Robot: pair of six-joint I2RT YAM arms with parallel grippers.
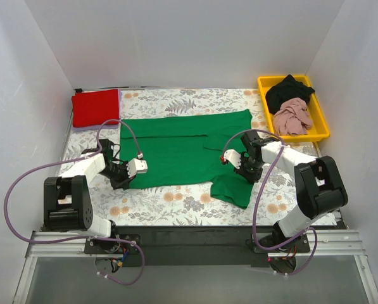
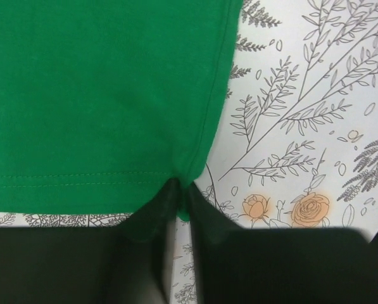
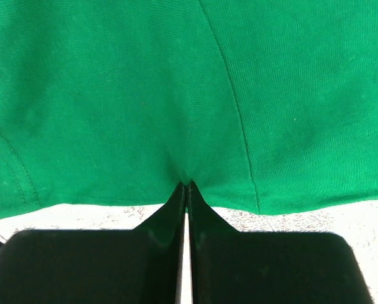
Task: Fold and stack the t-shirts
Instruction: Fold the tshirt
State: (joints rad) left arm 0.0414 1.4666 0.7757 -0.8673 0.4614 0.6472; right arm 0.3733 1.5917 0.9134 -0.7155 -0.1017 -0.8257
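**Desk:** The left black two-finger gripper (image 2: pixel 179 197), what has it got?

**Photographer:** Its fingers are pinched on the near hem corner of the bright green soft-cloth t-shirt (image 1: pixel 176 152).

**Desk:** And the right gripper (image 3: pixel 187 187)?

**Photographer:** It is clamped on the same shirt's right edge, beside a sleeve seam.

**Desk:** How does the shirt lie?

**Photographer:** Spread out with its far side folded in, on the grey-and-orange floral-print cloth (image 1: pixel 157 202), long axis across the table. The hem is to the left and the sleeves to the right, the near one pointing away from the yellow plastic tray (image 1: pixel 263 95).

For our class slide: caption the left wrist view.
Left gripper pinches green t-shirt at hem corner, over floral-print cloth.
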